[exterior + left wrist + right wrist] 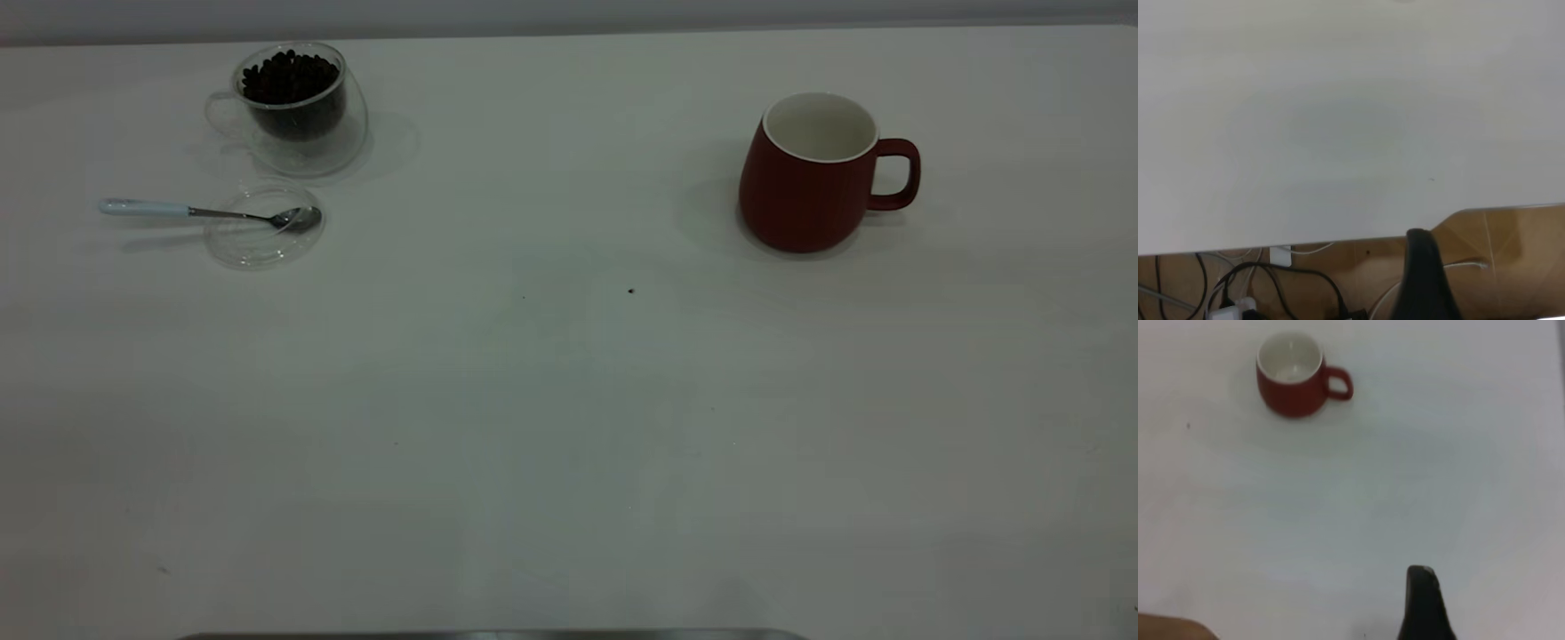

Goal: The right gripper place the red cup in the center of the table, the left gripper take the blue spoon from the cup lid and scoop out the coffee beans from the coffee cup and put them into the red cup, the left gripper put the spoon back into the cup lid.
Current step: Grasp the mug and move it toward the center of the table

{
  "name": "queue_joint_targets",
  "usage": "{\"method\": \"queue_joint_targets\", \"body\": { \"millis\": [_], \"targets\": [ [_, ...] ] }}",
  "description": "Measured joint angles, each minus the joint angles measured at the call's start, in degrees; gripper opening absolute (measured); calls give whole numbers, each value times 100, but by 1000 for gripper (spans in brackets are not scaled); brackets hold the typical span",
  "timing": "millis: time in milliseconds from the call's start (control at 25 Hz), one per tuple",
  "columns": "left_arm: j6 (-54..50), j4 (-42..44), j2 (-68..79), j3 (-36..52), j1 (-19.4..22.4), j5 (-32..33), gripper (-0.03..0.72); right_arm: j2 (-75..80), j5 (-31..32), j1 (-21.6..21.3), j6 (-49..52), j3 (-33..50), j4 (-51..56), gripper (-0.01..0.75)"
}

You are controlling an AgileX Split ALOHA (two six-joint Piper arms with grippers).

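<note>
Red cup (805, 191) is sitting upright at the table's (569, 427) right; blue spoon (209, 212) is lying across the cup lid (258, 240) beside the coffee cup (298, 111). Whether either gripper is spread, I cannot tell.

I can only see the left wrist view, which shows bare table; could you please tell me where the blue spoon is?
Observer: The blue spoon lies with its bowl on the cup lid, handle pointing to the exterior view's left.
Operator: And the coffee cup?
Observer: The coffee cup, holding the coffee beans, stands just behind that lid.
Operator: Is the red cup at the center yet?
Observer: No; the red cup stands empty at the table's far right, the right gripper well short of it.
</note>
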Motion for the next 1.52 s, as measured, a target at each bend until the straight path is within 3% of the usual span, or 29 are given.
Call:
{"method": "queue_joint_targets", "body": {
  "millis": [280,480,800,1080,1520],
  "targets": [
    [0,0,0,0,0,0,586,2790,-1351,0,-1557,-251,-16,546],
    [0,0,0,0,0,5,586,4595,-1971,1,-2823,-757,-26,546],
    [0,0,0,0,0,5,586,6610,-2119,73,-3787,-1904,-10,546],
    [0,0,0,0,0,5,586,7855,-2150,438,-3931,-2904,-215,546],
    [0,0,0,0,0,5,586,9386,-2181,472,-4467,-4338,-317,546]
  ]
}}
